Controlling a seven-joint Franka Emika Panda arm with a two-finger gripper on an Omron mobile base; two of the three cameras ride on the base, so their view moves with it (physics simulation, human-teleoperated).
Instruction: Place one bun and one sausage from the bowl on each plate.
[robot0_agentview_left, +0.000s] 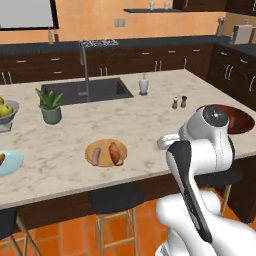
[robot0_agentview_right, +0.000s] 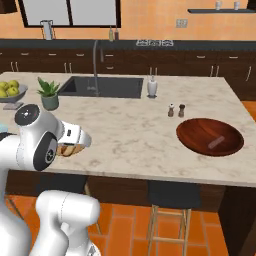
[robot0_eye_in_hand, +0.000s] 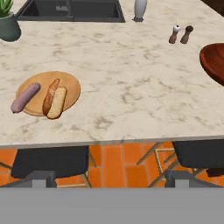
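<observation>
Marble island (robot0_eye_in_hand: 131, 87): shakers (robot0_eye_in_hand: 181, 34), plant (robot0_agentview_left: 50, 106), fruit bowl (robot0_agentview_left: 7, 111) flank plates (robot0_agentview_left: 105, 153).

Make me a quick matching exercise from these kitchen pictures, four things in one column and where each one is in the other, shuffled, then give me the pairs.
Things:
1. sausage
2. bowl
3. potted plant
4. salt and pepper shakers

Places:
A. beside the sink
B. on the tan wood plate, next to the bun
C. near the counter's right end
D. mid-counter, just behind the bowl

Pairs: 1-B, 2-C, 3-A, 4-D
</observation>
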